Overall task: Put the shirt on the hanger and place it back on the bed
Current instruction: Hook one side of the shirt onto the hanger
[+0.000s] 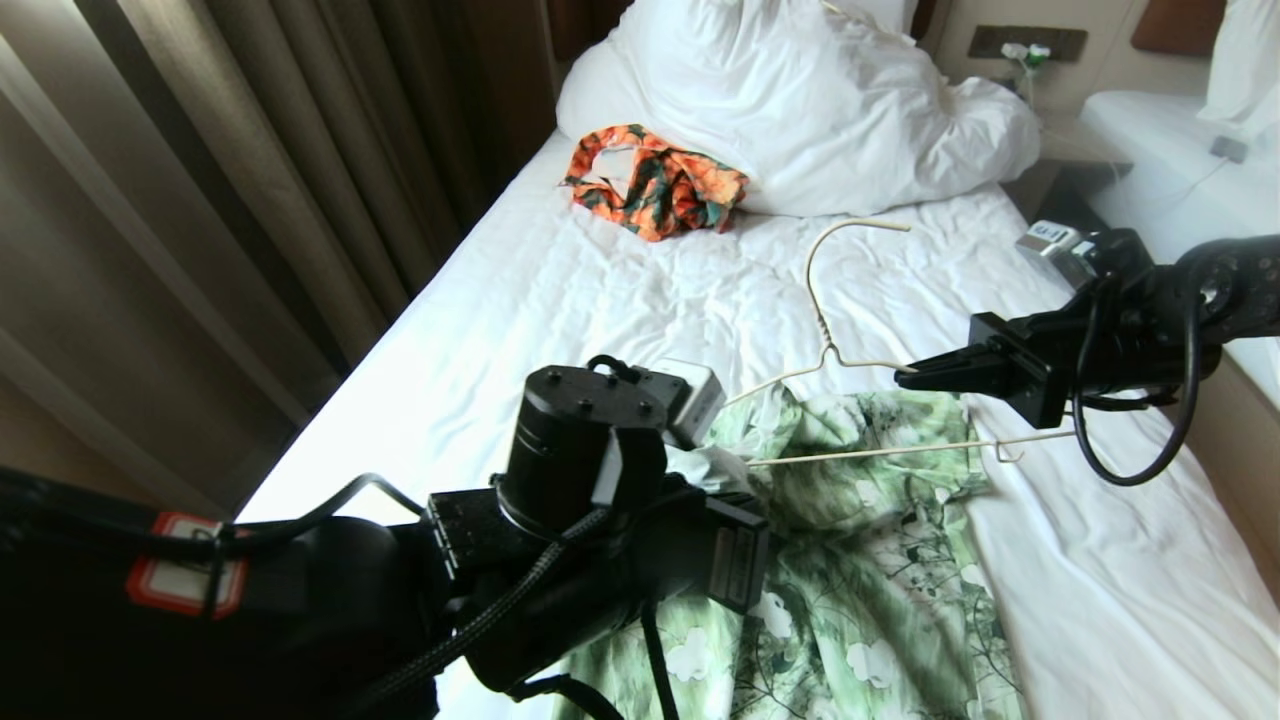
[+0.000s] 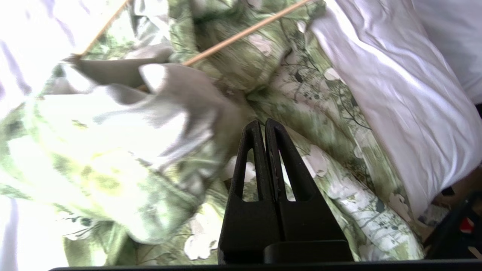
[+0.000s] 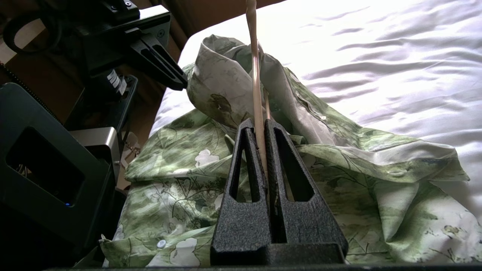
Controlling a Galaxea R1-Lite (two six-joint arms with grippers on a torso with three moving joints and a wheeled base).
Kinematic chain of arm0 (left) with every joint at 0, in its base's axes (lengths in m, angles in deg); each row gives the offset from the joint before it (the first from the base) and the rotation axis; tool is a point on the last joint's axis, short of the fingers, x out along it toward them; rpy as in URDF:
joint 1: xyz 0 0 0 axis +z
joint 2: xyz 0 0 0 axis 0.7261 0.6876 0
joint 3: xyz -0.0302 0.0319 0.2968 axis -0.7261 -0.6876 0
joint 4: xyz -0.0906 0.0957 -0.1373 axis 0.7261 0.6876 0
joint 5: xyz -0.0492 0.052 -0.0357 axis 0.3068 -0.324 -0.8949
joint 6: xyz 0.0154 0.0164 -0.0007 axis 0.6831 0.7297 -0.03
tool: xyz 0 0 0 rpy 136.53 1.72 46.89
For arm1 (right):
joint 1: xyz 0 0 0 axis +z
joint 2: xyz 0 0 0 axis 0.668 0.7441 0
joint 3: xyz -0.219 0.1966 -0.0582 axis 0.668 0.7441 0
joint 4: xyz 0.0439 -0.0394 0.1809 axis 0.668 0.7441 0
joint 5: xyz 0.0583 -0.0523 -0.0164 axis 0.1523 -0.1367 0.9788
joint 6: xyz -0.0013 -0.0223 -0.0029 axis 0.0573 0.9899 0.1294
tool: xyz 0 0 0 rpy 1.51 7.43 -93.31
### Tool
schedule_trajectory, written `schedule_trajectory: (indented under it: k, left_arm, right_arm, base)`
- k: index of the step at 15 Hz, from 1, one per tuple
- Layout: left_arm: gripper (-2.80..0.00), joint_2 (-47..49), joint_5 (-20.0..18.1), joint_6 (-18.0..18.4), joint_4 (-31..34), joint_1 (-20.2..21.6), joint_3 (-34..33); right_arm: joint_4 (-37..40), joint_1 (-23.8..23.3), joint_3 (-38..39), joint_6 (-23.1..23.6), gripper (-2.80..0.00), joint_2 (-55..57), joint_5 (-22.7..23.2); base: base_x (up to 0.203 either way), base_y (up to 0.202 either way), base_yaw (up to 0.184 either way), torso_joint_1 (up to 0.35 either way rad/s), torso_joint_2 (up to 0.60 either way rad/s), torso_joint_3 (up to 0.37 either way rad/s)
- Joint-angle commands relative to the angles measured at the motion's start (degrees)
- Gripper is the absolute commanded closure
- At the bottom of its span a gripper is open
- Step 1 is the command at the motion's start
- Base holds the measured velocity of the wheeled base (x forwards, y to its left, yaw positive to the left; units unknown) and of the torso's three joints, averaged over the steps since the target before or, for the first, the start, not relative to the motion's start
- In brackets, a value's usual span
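Fingers [image 3: 260, 150] of the right gripper [image 1: 905, 378] pinch the hanger [image 1: 822, 330] at its wire, near the neck below the hook, holding it tilted above the bed [image 1: 560, 300]. One side of the hanger's triangle runs into the collar end of the shirt [image 1: 880, 560], the other end juts out bare past the fabric on the robot's right. The shirt lies spread on the white sheet, collar bunched up around the wire. The left gripper [image 2: 264, 126] has its fingers pressed together with nothing visible between them, tips just above the shirt's crumpled collar area. Farther up the bed an orange patterned garment [image 1: 655, 180] rests against the white duvet [image 1: 800, 100].
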Motion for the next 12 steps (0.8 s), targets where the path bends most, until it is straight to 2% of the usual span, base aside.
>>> schedule_trajectory:
  k: [1, 3, 5, 6, 8, 12]
  left_arm:
    - [0.00, -1.98, 0.90, -0.67, -4.13, 2.30, -5.54]
    - [0.00, -2.38, 2.38, -2.00, -9.37, 4.82, -10.04]
    - [0.00, -5.29, 3.73, -2.69, -10.19, 6.71, -13.86]
    - [-2.80, -6.74, 4.08, -3.68, -10.27, 7.73, -15.38]
    - [-2.80, -10.51, 4.26, -6.89, -10.26, 10.11, -19.06]
    - [-2.80, -17.60, 3.44, -8.59, -9.99, 13.06, -23.88]
  right_arm:
    - [0.16, -0.02, 0.16, 0.29, 0.00, 0.34, 0.44]
    - [0.16, 0.07, -0.04, 0.21, 0.00, 0.69, 0.35]
    - [0.16, 0.33, -0.37, 0.21, 0.00, 0.69, 0.26]
    - [0.16, 0.32, -0.30, 0.21, 0.00, 0.69, 0.34]
    - [0.16, 0.07, -0.37, 0.21, 0.00, 0.69, 0.26]
    - [0.16, 0.07, -0.08, 0.21, 0.00, 1.11, 0.26]
  base:
    - [0.000, 0.000, 0.000, 0.000, 0.00, 0.000]
    - [0.000, 0.000, 0.000, 0.000, 0.00, 0.000]
    - [0.000, 0.000, 0.000, 0.000, 0.00, 0.000]
    - [0.000, 0.000, 0.000, 0.000, 0.00, 0.000]
    - [0.000, 0.000, 0.000, 0.000, 0.00, 0.000]
    - [0.000, 0.000, 0.000, 0.000, 0.00, 0.000]
